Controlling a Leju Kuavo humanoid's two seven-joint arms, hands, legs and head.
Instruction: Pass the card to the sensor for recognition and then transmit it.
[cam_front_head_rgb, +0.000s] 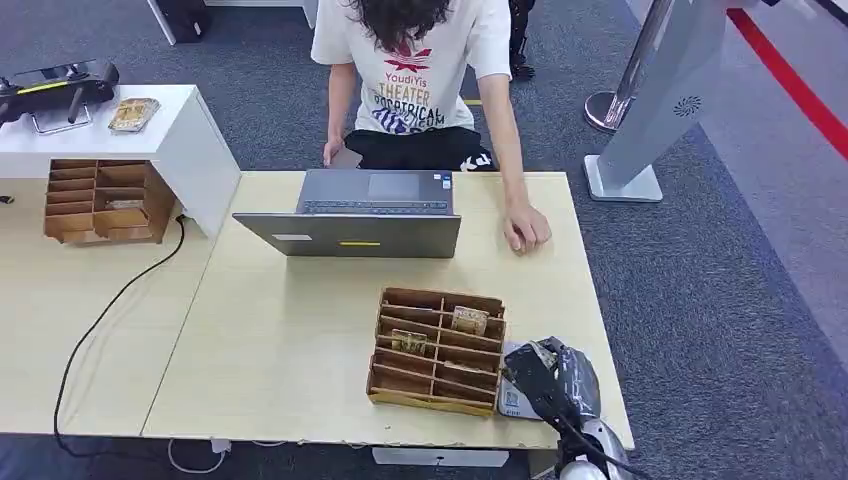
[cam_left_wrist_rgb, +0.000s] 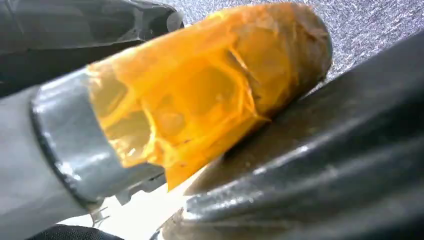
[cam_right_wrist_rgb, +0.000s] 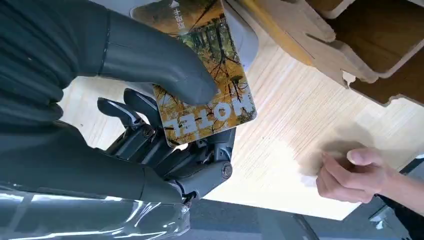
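My right hand (cam_front_head_rgb: 555, 385) hovers at the table's near right corner, beside the wooden card rack (cam_front_head_rgb: 430, 400). In the right wrist view this hand (cam_right_wrist_rgb: 150, 125) pinches a card (cam_right_wrist_rgb: 220, 105) between thumb and fingers; the card shows autumn trees and the word HOTEL. Under the hand lies a small white sensor box (cam_front_head_rgb: 513, 400), whose pale rounded edge (cam_right_wrist_rgb: 243, 37) shows just beyond the card. The left wrist view is a close look at my left hand (cam_left_wrist_rgb: 200, 95), its thumb wrapped in orange tape; how its fingers lie is hidden.
A person sits across the table behind an open laptop (cam_front_head_rgb: 360, 235), one hand (cam_front_head_rgb: 525, 230) resting on the tabletop. The rack holds other cards (cam_front_head_rgb: 469, 320). A second wooden rack (cam_front_head_rgb: 100, 200) and a white stand (cam_front_head_rgb: 190, 140) are at the far left, with a black cable (cam_front_head_rgb: 100, 320).
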